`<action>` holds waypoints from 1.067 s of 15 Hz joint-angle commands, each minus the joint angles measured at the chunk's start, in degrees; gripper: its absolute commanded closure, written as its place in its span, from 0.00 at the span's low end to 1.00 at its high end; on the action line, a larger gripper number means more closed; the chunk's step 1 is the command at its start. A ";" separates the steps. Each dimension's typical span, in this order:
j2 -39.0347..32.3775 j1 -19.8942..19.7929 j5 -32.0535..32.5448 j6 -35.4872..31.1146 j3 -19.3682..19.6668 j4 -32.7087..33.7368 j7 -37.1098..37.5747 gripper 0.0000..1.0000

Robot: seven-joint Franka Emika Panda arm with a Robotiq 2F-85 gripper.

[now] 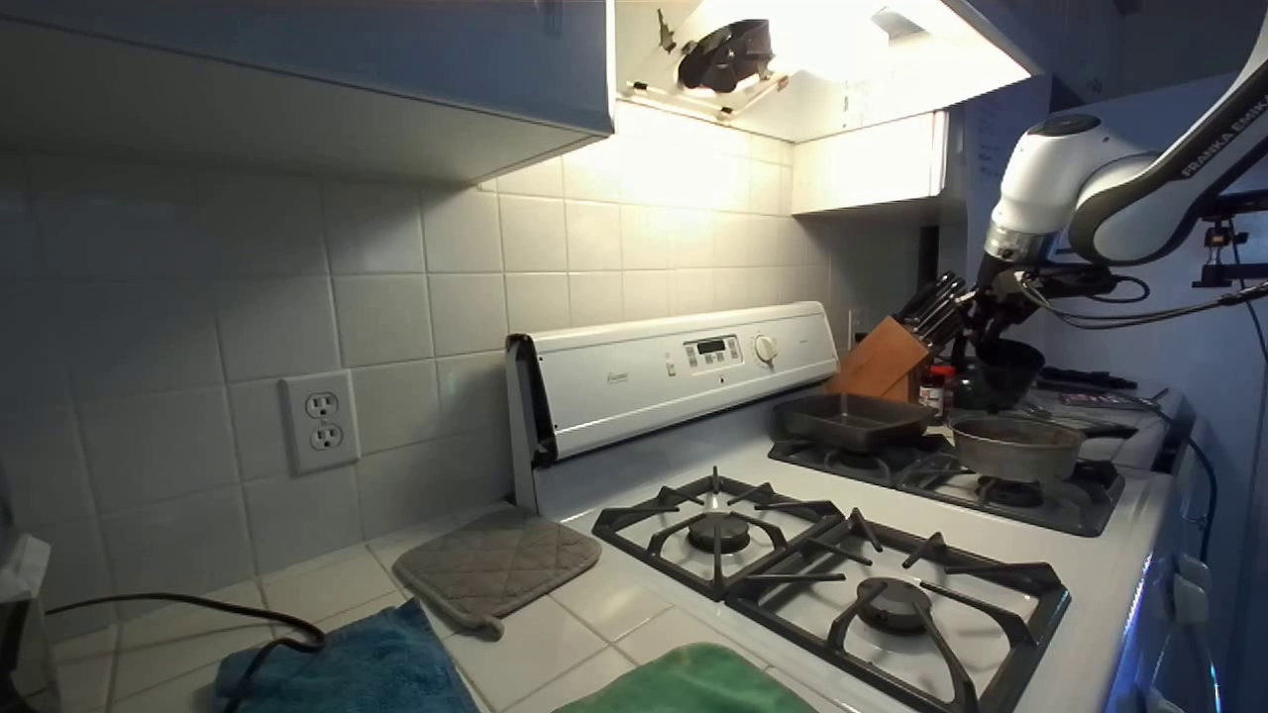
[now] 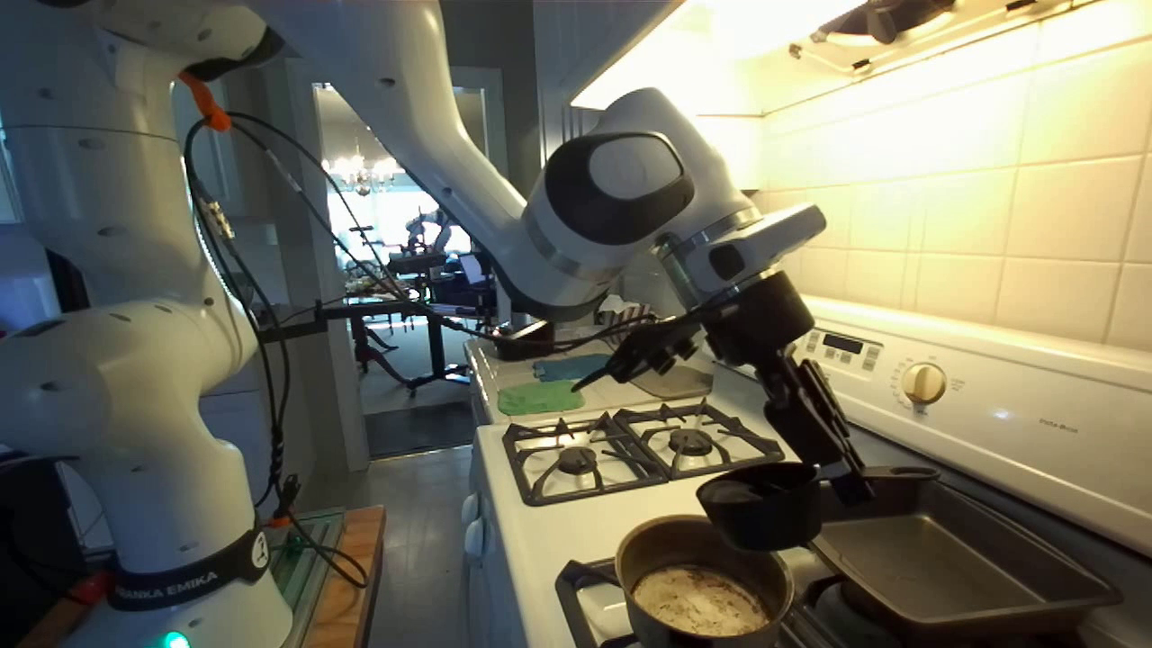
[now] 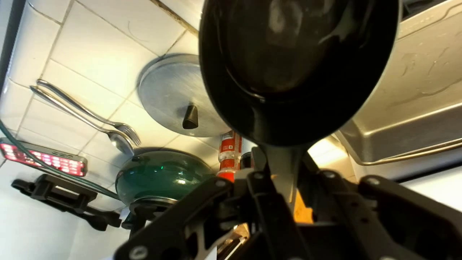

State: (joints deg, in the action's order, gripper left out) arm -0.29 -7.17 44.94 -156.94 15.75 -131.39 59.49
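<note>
My gripper (image 2: pixel 850 481) is shut on the handle of a small black pan (image 2: pixel 760 513). The pan is held in the air, above and beside a grey pot (image 2: pixel 661 544) on a burner. The pot's inside bottom is pale and stained. In the wrist view the pan (image 3: pixel 288 115) fills the upper middle, and its handle runs back between the fingers (image 3: pixel 285 169). A rectangular metal baking pan (image 2: pixel 972 549) stands on the neighbouring burner toward the back panel. In an exterior view the pan (image 1: pixel 1008 368) hangs behind the pot (image 1: pixel 1015 451), and the gripper itself is dark and hard to make out.
A knife block (image 1: pixel 882 361) stands past the stove. The wrist view shows a round lid (image 3: pixel 177 94), a fork and spoon (image 3: pixel 86 112), a green round vessel (image 3: pixel 162 177) and red-labelled jars (image 3: pixel 230 151). A grey mitt (image 1: pixel 500 564), blue cloth (image 1: pixel 367 663) and green cloth (image 1: pixel 693 683) lie on the counter.
</note>
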 commanded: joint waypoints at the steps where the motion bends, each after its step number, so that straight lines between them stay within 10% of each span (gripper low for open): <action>1: 3.23 -0.12 7.00 -1.56 0.09 -2.83 6.65 0.94; 16: 4.62 -0.15 27.16 -0.50 -0.13 -3.46 27.63 0.94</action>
State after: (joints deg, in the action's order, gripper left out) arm 2.11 -7.17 67.88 -157.44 15.76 -133.34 82.93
